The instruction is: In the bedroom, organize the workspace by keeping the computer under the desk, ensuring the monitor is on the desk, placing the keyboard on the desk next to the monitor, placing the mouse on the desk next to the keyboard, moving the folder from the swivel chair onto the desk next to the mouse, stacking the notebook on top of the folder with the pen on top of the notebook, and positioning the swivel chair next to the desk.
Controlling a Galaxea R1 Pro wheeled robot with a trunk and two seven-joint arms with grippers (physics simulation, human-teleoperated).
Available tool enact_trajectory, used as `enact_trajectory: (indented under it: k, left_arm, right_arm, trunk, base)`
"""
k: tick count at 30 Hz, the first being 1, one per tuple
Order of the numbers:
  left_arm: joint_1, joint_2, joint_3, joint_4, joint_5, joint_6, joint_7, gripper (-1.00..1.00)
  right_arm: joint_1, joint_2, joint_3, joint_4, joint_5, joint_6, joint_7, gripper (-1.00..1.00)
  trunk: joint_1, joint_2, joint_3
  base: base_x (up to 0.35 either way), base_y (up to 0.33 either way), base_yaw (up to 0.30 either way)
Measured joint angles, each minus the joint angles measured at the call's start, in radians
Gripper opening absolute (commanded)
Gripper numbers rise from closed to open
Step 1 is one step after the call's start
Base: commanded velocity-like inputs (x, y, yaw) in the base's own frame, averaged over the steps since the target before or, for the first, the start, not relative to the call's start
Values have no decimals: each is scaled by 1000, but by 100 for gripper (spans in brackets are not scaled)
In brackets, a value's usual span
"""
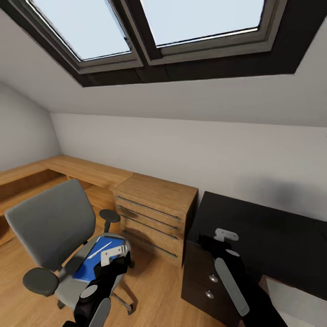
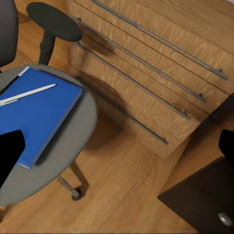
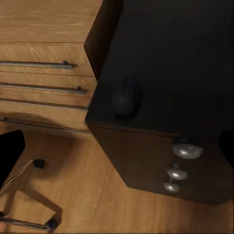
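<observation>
Sloped white walls and a dark-framed skylight (image 1: 150,36) are enclosing the room above a wooden floor (image 1: 154,290). Over the chair seat the left gripper (image 1: 113,255) is hovering with its fingers spread and nothing between them, high above the folder (image 2: 36,112) and off to one side of it. That blue folder is lying flat on the grey seat of the swivel chair (image 1: 50,222), with a thin white pen (image 2: 27,93) resting on top of it. Above the near corner of the desk (image 1: 272,240) the right gripper (image 1: 225,235) is hanging; whether its fingers are apart or closed cannot be told. In the right wrist view the mouse (image 3: 126,96) is sitting on the glossy black top near that corner, above the silver knobs (image 3: 186,150) of the dark drawers. Beside the desk a light wooden drawer unit (image 1: 156,215) is standing against the wall.
</observation>
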Motion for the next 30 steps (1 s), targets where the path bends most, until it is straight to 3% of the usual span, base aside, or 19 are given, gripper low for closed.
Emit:
enact_trajectory:
  k: [6, 17, 30]
  left_arm:
    - [0, 0, 0, 0, 0, 0, 0, 100]
    - [0, 0, 0, 0, 1, 0, 0, 100]
    - [0, 0, 1, 0, 1, 0, 0, 100]
  right_arm:
    - [0, 0, -1, 0, 0, -1, 1, 100]
    - [0, -1, -2, 0, 1, -2, 0, 100]
    - [0, 0, -1, 0, 1, -2, 0, 100]
  trunk:
    - [0, 0, 1]
    - [0, 0, 7]
    - [0, 0, 0]
  base:
    - [-336, 133, -60]
    - [-336, 116, -222]
    - [-336, -5, -147]
